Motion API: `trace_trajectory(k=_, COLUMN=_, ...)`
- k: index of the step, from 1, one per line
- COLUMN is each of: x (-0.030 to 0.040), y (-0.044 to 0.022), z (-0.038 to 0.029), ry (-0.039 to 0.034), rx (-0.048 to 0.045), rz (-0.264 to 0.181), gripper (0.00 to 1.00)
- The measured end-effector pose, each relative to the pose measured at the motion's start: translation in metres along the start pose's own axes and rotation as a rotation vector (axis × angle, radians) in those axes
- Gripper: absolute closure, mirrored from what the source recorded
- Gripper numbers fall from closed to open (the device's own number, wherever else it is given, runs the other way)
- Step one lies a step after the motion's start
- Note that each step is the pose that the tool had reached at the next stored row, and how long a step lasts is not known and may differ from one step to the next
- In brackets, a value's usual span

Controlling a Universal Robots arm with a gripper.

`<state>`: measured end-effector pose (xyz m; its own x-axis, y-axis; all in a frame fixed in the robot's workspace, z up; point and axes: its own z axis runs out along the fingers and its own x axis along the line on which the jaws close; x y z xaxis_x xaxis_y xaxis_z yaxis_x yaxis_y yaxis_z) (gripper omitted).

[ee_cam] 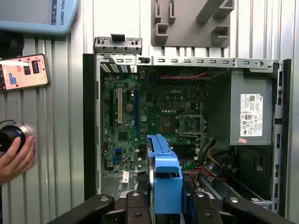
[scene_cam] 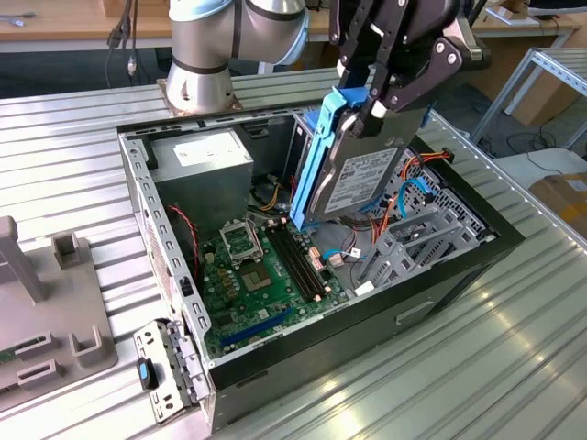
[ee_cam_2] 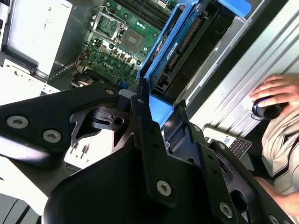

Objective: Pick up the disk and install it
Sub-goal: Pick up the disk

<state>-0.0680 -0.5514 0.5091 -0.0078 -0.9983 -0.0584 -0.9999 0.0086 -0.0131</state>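
A: State of the gripper?
B: Clamped on the disk, at the top end of its blue carrier.
A: Disk position?
B: Nearly upright over the open computer case, lower end down near the motherboard.
A: Surface?
B: Ribbed metal table. A grey fixture sits beside the case at the exterior view's left.
A: Room?
B: Wooden desk behind, cardboard box at the exterior view's right. In the first wrist view, a hand is on a round black knob.
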Motion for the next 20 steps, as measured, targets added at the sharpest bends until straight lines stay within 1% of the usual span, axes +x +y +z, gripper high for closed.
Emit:
trace_trajectory(k=4, x=0.0001, y=-0.0007, z=0.0, ry=0.0, rx=0.0, rz=0.0, gripper=0.64)
trace_trajectory(k=5, x=0.0001, y=-0.0029, z=0.0001, ry=-0.0001, rx=0.0001, rz=0.0, gripper=0.64)
trace_trajectory(k=7, x=0.0, y=-0.0091, z=0.0003, ry=-0.0002, rx=0.0001, rz=0.0, gripper=0.64)
trace_trajectory(k=9, x=0.0, y=-0.0124, z=0.0003, ry=0.0001, rx=0.0, rz=0.0, gripper=0.64)
trace_trajectory(k=14, x=0.0003, y=-0.0174, z=0.0005, ry=0.001, rx=0.0, rz=0.0, gripper=0.64)
trace_trajectory(k=15, x=0.0008, y=-0.02, z=0.0005, ry=0.0016, rx=0.0, rz=0.0, gripper=0.64)
trace_trajectory(k=16, x=0.0017, y=-0.0217, z=0.0005, ry=0.0019, rx=0.0, rz=0.0, gripper=0.64)
trace_trajectory(k=18, x=0.0077, y=-0.0245, z=0.0003, ry=0.0021, rx=0.0, rz=0.0, gripper=0.64)
trace_trajectory(k=20, x=0.0126, y=-0.0256, z=0.0002, ry=0.0019, rx=0.0, rz=0.0, gripper=0.64)
